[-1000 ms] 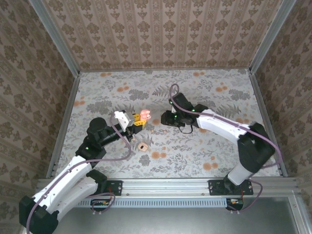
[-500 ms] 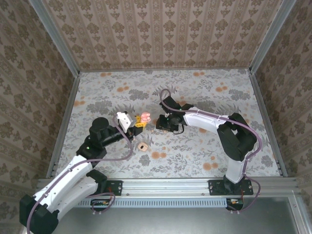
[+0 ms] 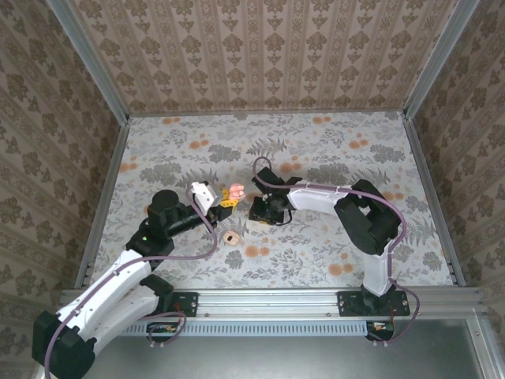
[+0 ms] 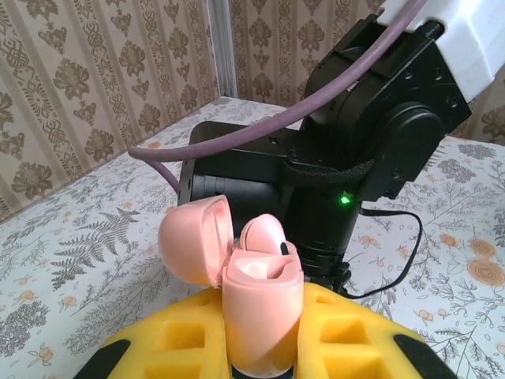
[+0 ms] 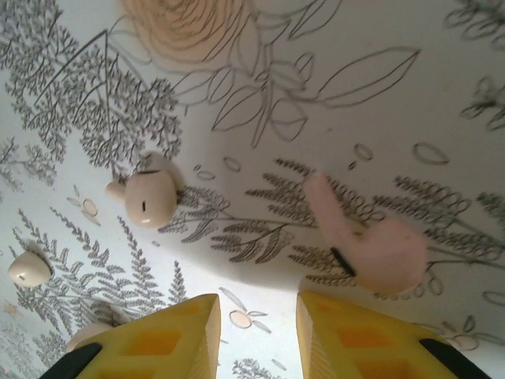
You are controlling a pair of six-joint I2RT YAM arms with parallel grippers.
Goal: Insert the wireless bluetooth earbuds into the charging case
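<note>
- Movement is coming from the right arm (image 3: 316, 196): the right jaws have been swinging in toward the left jaws and are now hovering low over the worktop (image 5: 260, 79), slightly parted and gripping nothing.
- A loose earbud (image 5: 371, 241) is lying just ahead of them, so pickup is probably coming next.
- The left jaws are staying clamped on the charging case (image 4: 260, 316), its lid (image 4: 193, 241) standing open and one earbud (image 4: 264, 233) sitting inside.
- Case and buds are showing smooth, rounded salmon-pink plastic against matte floral print.
</note>
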